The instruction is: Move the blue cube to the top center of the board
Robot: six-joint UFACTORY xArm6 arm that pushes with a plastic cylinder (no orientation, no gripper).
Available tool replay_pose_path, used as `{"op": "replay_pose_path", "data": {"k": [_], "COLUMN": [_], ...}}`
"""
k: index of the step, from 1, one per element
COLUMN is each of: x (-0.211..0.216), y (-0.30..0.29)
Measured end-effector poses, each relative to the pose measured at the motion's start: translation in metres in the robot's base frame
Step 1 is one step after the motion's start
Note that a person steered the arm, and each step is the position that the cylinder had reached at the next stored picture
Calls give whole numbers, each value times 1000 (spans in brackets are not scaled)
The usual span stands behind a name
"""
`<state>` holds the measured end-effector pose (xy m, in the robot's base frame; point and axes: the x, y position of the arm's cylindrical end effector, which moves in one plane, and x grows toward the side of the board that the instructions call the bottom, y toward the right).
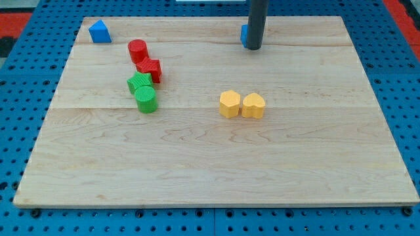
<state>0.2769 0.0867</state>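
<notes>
Up at the far edge my tip [253, 48] sits touching the blue cube [243, 35], mostly hiding it, no pincer here, so I'd just nudge it gently left toward center.

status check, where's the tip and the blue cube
My tip at the view's top center, against the blue cube, mostly hidden behind the rod. Cube already near top edge of the board. Nothing in the way.
</notes>
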Motion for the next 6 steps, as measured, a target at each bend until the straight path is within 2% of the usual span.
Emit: {"op": "replay_pose_path", "data": {"k": [1, 2, 3, 4, 6], "x": [-12, -25, -39, -44, -44], "y": [52, 31, -51, -74, -77]}}
